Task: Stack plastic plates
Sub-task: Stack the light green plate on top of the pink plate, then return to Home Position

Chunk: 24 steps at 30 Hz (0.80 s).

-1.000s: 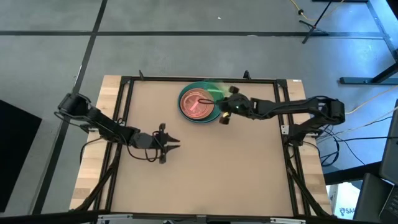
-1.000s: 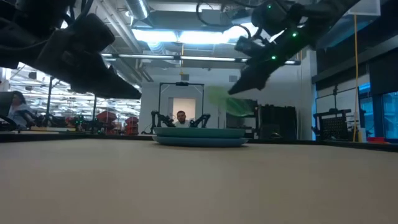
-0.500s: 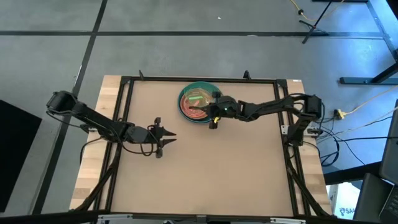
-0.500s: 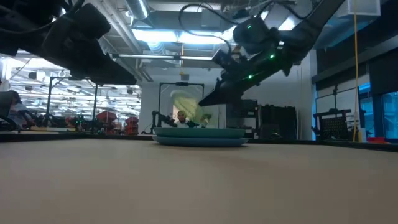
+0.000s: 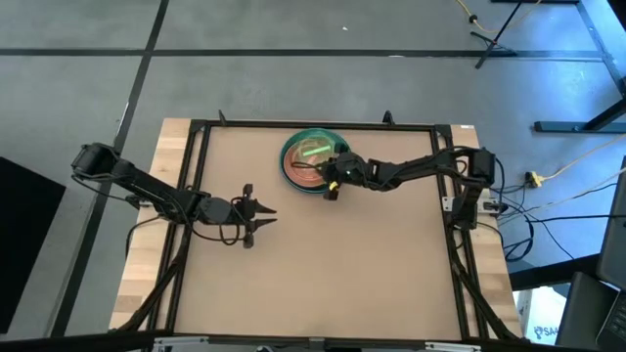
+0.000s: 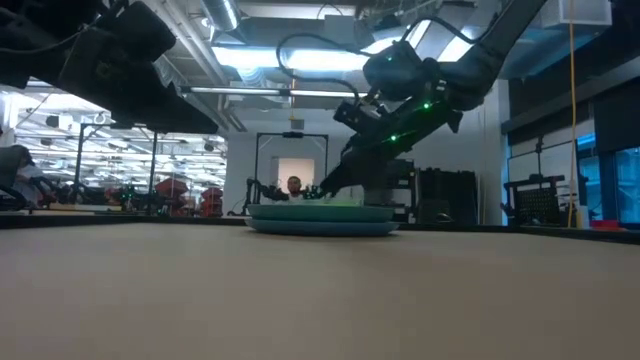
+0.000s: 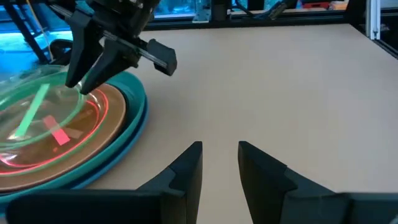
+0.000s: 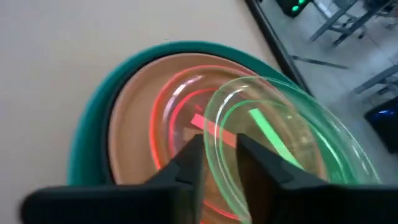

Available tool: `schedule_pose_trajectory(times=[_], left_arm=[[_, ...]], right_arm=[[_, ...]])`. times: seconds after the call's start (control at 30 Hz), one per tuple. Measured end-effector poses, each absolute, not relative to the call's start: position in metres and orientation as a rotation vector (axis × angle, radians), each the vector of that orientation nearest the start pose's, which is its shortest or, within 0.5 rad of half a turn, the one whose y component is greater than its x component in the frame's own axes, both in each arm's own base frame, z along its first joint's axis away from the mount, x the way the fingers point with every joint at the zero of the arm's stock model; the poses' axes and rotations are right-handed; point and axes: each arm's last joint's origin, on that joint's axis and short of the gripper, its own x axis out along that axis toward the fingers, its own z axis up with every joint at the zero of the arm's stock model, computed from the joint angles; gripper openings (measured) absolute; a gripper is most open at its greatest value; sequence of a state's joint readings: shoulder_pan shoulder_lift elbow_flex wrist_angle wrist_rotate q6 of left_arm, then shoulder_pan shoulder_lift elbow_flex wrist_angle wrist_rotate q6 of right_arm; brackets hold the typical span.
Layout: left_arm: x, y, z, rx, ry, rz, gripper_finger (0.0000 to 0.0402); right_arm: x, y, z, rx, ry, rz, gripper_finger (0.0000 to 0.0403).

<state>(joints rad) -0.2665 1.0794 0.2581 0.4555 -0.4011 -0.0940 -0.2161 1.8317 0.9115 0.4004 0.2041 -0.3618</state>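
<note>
A stack of plates sits at the table's far middle: a blue plate at the bottom, a teal one on it, then a salmon-pink one, and a translucent red-pink one (image 8: 168,102) on top. My right gripper (image 5: 323,178) (image 7: 81,87) (image 8: 217,158) is over the stack's near-right side, opening to let go of a translucent neon-green plate (image 5: 313,152) (image 7: 37,118) (image 8: 280,137). My left gripper (image 5: 272,210) (image 7: 219,152) hovers open over bare table, to the near left of the stack. My right gripper has the neon-green plate's rim (image 8: 214,134) between its two parting fingers, on the side of the plate towards the table's right. The fingers slant down from the right. The plate is tilted just over the stack; whether its far side rests on the red-pink plate, I cannot tell.
A black frame (image 5: 196,156) borders the tan tabletop (image 5: 342,264), which is bare in front of and beside the stack. The low view shows a room behind the table with a person (image 6: 291,187) far off.
My right gripper has moved left and down from beside the stack's right side to over it, now opening to let go of the green plate. The plate, first held high and tilted to the right of the stack, now lies low over it. My left arm has drawn back slightly leftward.
</note>
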Motion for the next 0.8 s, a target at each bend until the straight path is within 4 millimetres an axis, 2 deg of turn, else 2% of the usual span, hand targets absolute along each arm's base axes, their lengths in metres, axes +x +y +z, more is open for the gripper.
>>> schedule_pose_trajectory(times=[0.17, 0.33, 0.43, 0.53, 0.8], left_arm=[[0.191, -0.04, 0.164, 0.027, 0.339, 0.148, 0.0096], [0.19, -0.036, 0.167, 0.012, 0.332, 0.139, 0.0096], [0.189, -0.029, 0.169, 0.0, 0.331, 0.132, 0.0093], [0.186, -0.019, 0.175, -0.003, 0.315, 0.15, 0.0079], [0.174, 0.004, 0.188, 0.007, 0.287, 0.168, 0.001]], right_arm=[[0.353, -0.082, 0.158, -0.288, 0.61, -0.291, 0.0147], [0.337, -0.076, 0.192, -0.213, 0.6, -0.209, 0.018], [0.319, -0.07, 0.212, -0.175, 0.597, -0.158, 0.018], [0.296, -0.065, 0.223, -0.166, 0.584, -0.137, 0.0171], [0.228, -0.05, 0.215, -0.134, 0.486, -0.156, 0.0117]])
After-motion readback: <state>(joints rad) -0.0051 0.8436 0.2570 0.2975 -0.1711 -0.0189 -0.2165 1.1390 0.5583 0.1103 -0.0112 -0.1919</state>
